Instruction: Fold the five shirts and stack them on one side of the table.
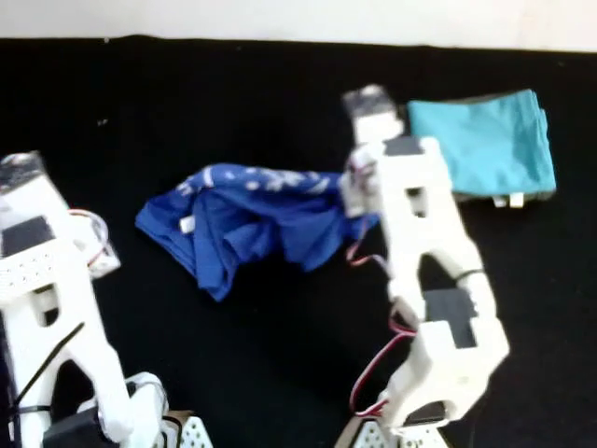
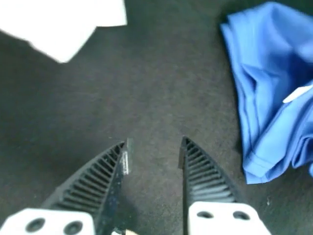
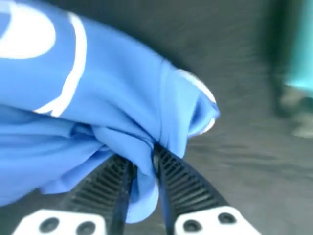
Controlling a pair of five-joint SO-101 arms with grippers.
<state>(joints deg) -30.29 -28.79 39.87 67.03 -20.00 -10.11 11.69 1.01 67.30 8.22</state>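
Observation:
A crumpled blue shirt [image 1: 252, 219] with white print lies in the middle of the black table [image 1: 233, 93]. My right gripper [image 1: 353, 191] is at its right end, shut on a bunched fold of the blue shirt [image 3: 117, 112], and the cloth is pinched between the ridged fingers [image 3: 181, 176]. A folded teal shirt [image 1: 485, 145] lies at the back right, on top of something dark. My left gripper [image 2: 154, 152] hangs open over bare table, left of the blue shirt's edge [image 2: 274, 98], with nothing between its fingers.
The left arm [image 1: 51, 280] stands at the front left and the right arm [image 1: 429, 271] rises from the front right. A white object [image 2: 58, 24] lies on the cloth beyond my left gripper. A pale wall strip [image 1: 298, 19] borders the table's far edge.

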